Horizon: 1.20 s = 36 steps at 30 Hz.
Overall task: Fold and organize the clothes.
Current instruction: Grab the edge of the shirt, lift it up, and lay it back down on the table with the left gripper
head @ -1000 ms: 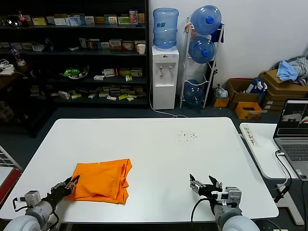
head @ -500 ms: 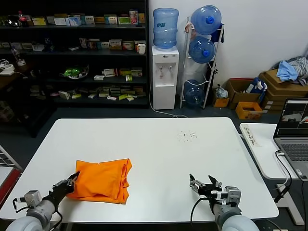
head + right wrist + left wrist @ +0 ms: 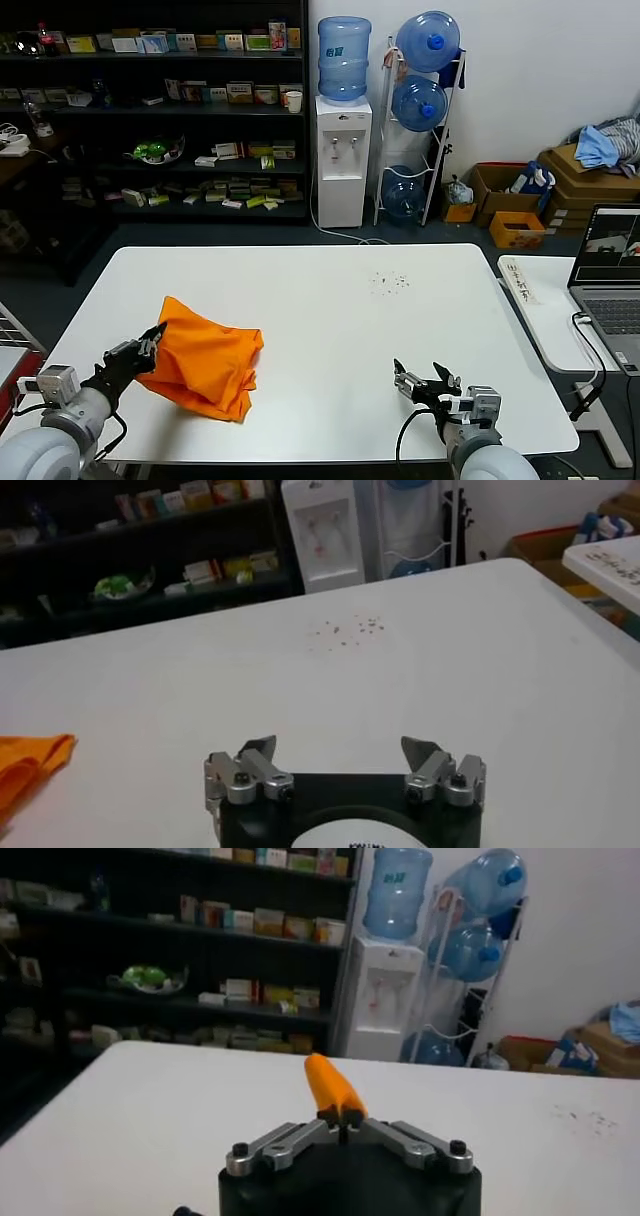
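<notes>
The clothes are one bright orange T-shirt (image 3: 208, 365), partly folded on the left of the white table (image 3: 330, 310). My left gripper (image 3: 155, 337) is shut on its left edge and holds that edge lifted off the table. In the left wrist view a tongue of orange T-shirt (image 3: 332, 1088) rises from my shut left gripper (image 3: 343, 1118). My right gripper (image 3: 418, 381) rests open near the front right of the table, empty. In the right wrist view my right gripper (image 3: 340, 750) has bare table between its fingers, and a corner of the T-shirt (image 3: 28, 760) shows far off.
A small patch of dark specks (image 3: 388, 283) marks the far right of the table. A side table with a laptop (image 3: 610, 275) stands to the right. Shelves (image 3: 150, 110), a water dispenser (image 3: 343, 150) and boxes with blue-grey cloth (image 3: 600, 150) stand behind.
My left gripper closed on the shirt's left edge and raised it, so the flat fold now humps up and leans rightward. The right arm has not moved.
</notes>
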{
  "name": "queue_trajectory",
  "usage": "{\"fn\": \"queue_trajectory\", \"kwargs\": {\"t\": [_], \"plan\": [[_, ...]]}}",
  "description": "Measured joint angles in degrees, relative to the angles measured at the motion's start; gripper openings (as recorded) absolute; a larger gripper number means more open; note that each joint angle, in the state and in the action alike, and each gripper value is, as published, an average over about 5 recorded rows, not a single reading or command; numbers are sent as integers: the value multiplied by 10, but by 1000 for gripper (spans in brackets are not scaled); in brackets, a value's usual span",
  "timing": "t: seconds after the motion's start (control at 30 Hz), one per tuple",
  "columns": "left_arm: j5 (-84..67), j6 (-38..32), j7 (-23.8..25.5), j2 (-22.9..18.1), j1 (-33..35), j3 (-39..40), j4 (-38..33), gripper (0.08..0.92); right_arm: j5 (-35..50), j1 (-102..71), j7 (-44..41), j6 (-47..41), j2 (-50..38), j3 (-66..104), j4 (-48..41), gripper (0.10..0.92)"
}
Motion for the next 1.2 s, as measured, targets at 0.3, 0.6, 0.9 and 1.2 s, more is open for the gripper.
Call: {"fn": "queue_trajectory", "kwargs": {"t": [0.3, 0.6, 0.9, 1.2], "plan": [[28, 13, 2, 28, 1, -67, 33, 100, -1, 3, -1, 1, 2, -5, -2, 823], [67, -5, 12, 56, -2, -122, 105, 100, -1, 5, -1, 1, 1, -5, -3, 823], [34, -4, -13, 56, 9, -119, 95, 100, -2, 5, 0, 1, 1, -4, -3, 823], [-147, -1, -123, 15, -41, 41, -2, 100, 1, 5, 7, -4, 0, 7, -8, 823]]}}
